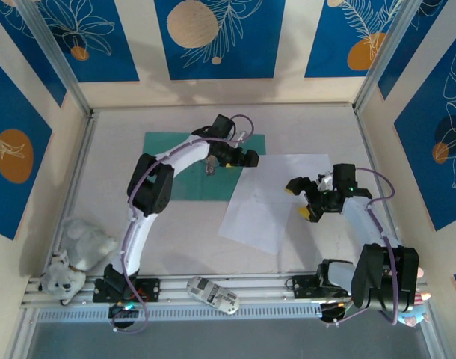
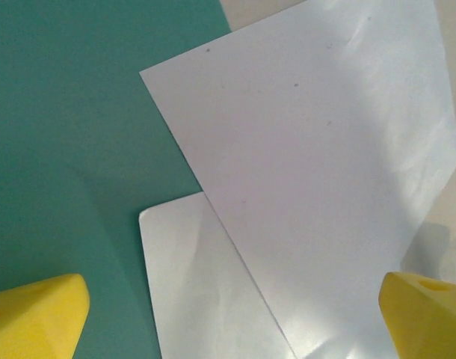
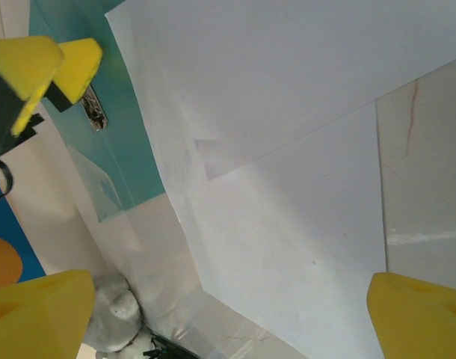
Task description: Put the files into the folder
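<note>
The teal folder (image 1: 185, 166) lies open and flat at the back left of the table, its small metal clip (image 1: 211, 168) near the middle. Two white files (image 1: 276, 198) lie overlapped to its right, and their left corner reaches over the folder's right edge. In the left wrist view the upper file (image 2: 318, 172) covers part of the lower one (image 2: 198, 284) on the folder (image 2: 71, 134). My left gripper (image 1: 247, 158) (image 2: 232, 321) hangs open above that corner. My right gripper (image 1: 304, 200) (image 3: 228, 314) is open over the files' (image 3: 288, 247) right side. Nothing is held.
A white plush toy (image 1: 71, 258) lies at the near left by the rail. A white handheld device (image 1: 213, 293) rests on the front rail between the arm bases. Frame posts and patterned walls close in the table on three sides.
</note>
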You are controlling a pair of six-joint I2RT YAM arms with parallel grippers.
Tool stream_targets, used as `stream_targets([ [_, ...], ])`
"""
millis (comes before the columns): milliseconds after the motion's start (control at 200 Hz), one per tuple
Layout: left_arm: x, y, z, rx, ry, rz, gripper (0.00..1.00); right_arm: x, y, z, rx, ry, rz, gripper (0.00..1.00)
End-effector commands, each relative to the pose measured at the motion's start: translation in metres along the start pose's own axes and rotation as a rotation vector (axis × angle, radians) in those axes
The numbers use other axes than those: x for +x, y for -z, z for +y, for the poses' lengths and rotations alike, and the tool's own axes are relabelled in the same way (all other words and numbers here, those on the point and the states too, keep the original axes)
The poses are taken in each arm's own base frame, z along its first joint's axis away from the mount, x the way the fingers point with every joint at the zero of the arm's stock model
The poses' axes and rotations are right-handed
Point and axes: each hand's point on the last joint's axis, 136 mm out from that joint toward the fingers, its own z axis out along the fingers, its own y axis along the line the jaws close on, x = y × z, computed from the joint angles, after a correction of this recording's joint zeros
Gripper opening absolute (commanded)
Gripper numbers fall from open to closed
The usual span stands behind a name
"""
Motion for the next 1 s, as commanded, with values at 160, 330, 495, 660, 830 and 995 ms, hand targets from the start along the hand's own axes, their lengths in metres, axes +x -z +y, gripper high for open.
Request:
stream_targets([
  [160,-0.006,0.036,-0.068,0.072,-0.058,-0.051,0.99,0.002,-0.003,0.007,-0.027,-0.033,0.020,0.94],
  [330,0.023,0.009,-0.103,0.126,-0.077,0.008,0.98,-0.002,-0.002,0.009,-0.026,-0.048,0.018,0.94],
  [495,0.050,-0.014,-0.115,0.162,-0.049,0.057,0.98,-0.004,0.003,0.005,-0.025,-0.071,0.001,0.94],
  [660,0.077,-0.033,-0.124,0.193,-0.029,0.104,0.98,-0.008,0.013,-0.002,-0.031,-0.094,-0.034,0.94],
  [830,0.097,-0.046,-0.118,0.180,-0.004,0.137,0.98,-0.010,0.024,-0.008,-0.049,-0.121,-0.065,0.94],
  [995,0.104,-0.046,-0.110,0.152,0.013,0.146,0.98,-0.008,0.030,-0.013,-0.054,-0.132,-0.078,0.94],
])
